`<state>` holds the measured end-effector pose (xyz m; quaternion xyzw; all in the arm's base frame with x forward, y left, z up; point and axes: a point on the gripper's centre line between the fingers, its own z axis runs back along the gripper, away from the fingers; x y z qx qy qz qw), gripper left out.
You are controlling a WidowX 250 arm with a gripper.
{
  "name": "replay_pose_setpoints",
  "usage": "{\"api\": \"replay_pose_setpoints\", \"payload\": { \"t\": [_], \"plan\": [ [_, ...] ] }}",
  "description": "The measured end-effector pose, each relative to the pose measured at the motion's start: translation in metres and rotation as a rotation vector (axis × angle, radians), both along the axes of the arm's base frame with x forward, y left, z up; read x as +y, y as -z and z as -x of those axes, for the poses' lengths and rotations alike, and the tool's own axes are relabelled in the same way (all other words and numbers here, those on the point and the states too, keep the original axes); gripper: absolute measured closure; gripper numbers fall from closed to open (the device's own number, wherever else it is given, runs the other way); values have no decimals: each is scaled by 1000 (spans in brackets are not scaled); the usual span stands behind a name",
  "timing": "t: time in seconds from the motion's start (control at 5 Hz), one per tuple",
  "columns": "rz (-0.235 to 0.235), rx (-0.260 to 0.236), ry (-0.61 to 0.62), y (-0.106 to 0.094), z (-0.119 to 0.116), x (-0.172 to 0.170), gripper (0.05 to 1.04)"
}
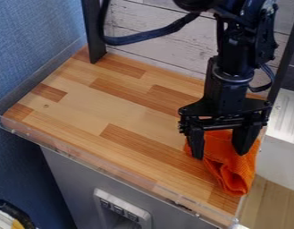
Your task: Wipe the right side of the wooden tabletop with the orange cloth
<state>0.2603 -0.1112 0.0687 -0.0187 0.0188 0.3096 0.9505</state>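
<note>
The black gripper [219, 147] hangs straight down over the right end of the wooden counter. Its two fingers stand apart, one at the left edge of an orange cloth [230, 172] and the other over the cloth's right part. Crumpled and folded, the cloth lies on the counter and stretches from behind the fingers to near the front right corner. Part of it shows between the fingers. Whether the fingertips touch the cloth, I cannot tell.
A clear plastic edging [107, 167] runs along the front of the wooden counter [104, 107]. Dark posts [93, 31] and a whitewashed plank wall [155, 49] stand behind. A white metal surface [286, 118] adjoins at the right.
</note>
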Motion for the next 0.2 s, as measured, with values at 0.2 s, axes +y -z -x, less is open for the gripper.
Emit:
{"api": "replay_pose_setpoints", "payload": {
  "t": [0.2],
  "plan": [
    [6, -8, -1, 4, 5, 2, 87]
  ]
}}
